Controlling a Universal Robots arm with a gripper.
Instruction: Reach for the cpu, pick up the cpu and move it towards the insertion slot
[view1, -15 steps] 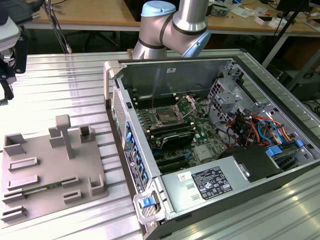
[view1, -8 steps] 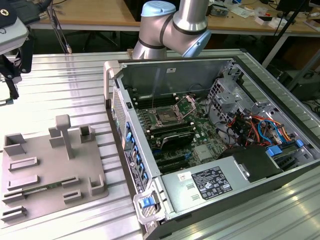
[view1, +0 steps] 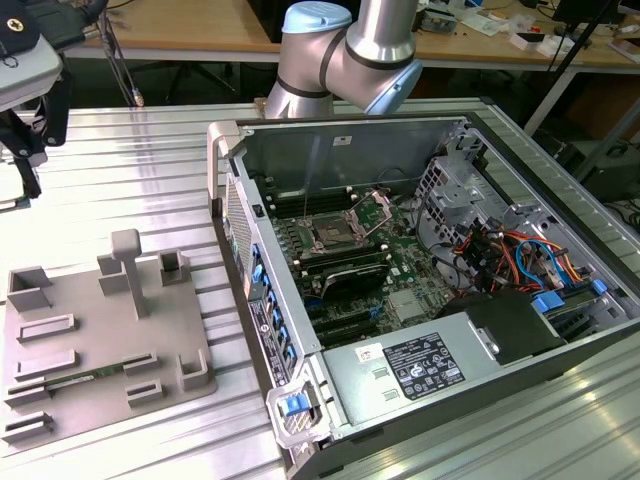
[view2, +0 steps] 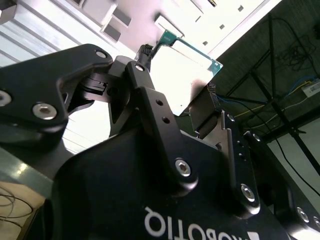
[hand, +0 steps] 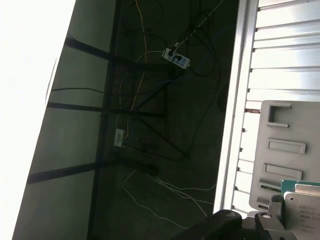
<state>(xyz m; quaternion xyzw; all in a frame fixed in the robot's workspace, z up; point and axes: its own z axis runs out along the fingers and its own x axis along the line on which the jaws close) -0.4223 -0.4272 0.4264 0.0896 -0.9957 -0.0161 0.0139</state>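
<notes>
In the second wrist view the gripper (view2: 192, 100) has its fingers (view2: 150, 95) closed onto the cpu (view2: 182, 67), which sits in the upper middle of the frame as a bright flat square with a thin green edge. One black finger presses its near side and the other meets its far corner, so the chip is held by its edges, clear of the grey tray (view2: 107, 20) seen beyond it in the upper left. The first wrist view catches a corner of the chip (hand: 304, 192) at the lower right, in front of the tray (hand: 285, 150).

In the exterior view the insertion slot (view1: 331, 235) lies open on the motherboard at mid-frame inside the computer case (view1: 330, 150), well apart from the tray (view1: 95, 330) at lower left on the tabletop (view1: 130, 160). So the held chip lies over the tray side, and the socket lies off toward the exterior view's right.
</notes>
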